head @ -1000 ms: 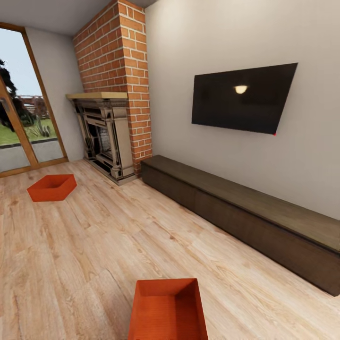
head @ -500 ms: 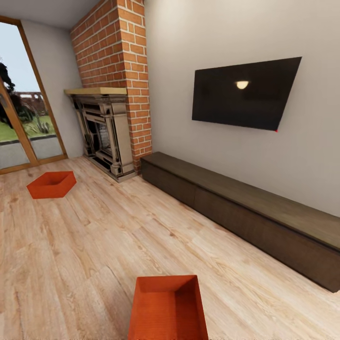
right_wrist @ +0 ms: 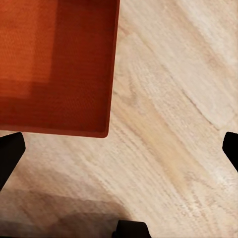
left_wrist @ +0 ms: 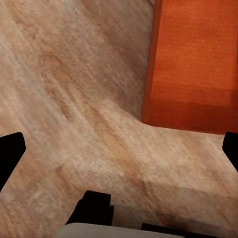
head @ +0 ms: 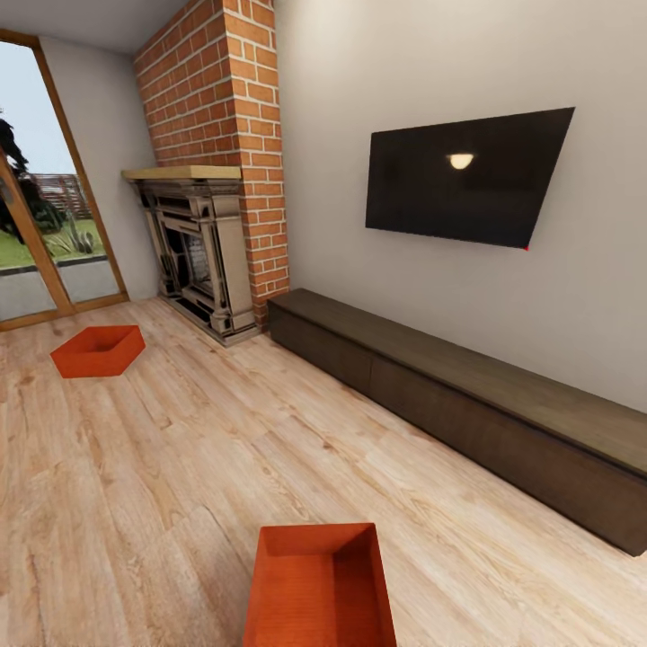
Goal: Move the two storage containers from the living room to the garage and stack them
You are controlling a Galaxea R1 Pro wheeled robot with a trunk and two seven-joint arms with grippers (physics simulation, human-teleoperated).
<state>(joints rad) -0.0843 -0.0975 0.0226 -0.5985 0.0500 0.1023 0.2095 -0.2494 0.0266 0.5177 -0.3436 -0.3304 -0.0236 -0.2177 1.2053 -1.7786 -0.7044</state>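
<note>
The near container is cut off by the head view's lower edge. Left hand and right hand are spread wide over wood floor and the container's near corners, only their fingertips showing.

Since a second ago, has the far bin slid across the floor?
No. The far bin keeps its spot relative to the fireplace; the camera shifted instead.

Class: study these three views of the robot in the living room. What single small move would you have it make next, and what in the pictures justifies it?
Probably lower both arms toward the near storage container, one gripper to each side wall. It sits on the wood floor right below the robot, and the open left gripper and right gripper each see one of its corners between spread fingers. The far container by the fireplace can wait.
</note>
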